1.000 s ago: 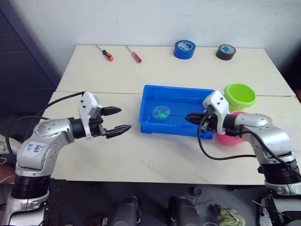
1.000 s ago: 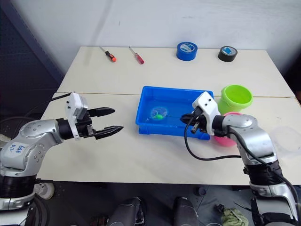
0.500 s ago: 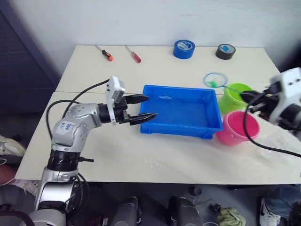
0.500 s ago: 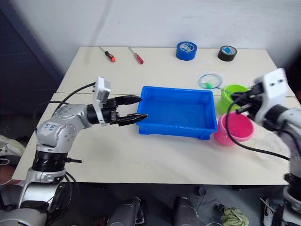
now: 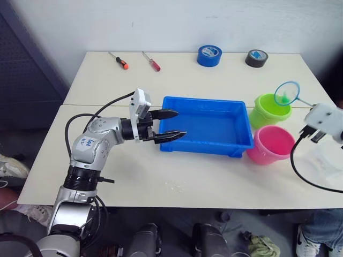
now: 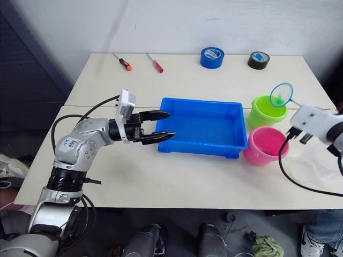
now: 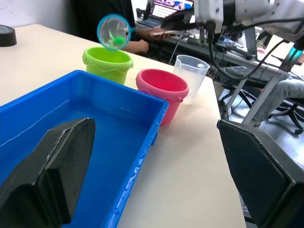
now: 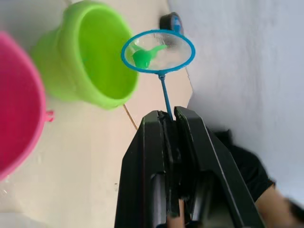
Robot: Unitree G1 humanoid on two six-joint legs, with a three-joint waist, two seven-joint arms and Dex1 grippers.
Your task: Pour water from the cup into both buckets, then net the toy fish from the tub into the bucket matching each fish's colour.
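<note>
- While the right gripper (image 8: 170,116) clamps the net (image 8: 158,51) handle, its hoop holds a green fish (image 8: 142,56) above the green bucket (image 5: 272,110).
- Left gripper (image 5: 170,124), fingers spread, hovers at the tub's (image 5: 206,126) nine o'clock rim.
- Everything sits on a beige table (image 5: 139,166).

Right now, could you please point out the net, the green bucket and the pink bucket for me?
net (image 8: 158,51): right wrist view, on the mesh inside the hoop.
green bucket (image 5: 266,114): left eye view, on its outer wall.
pink bucket (image 5: 265,153): left eye view, on its outer wall.
</note>
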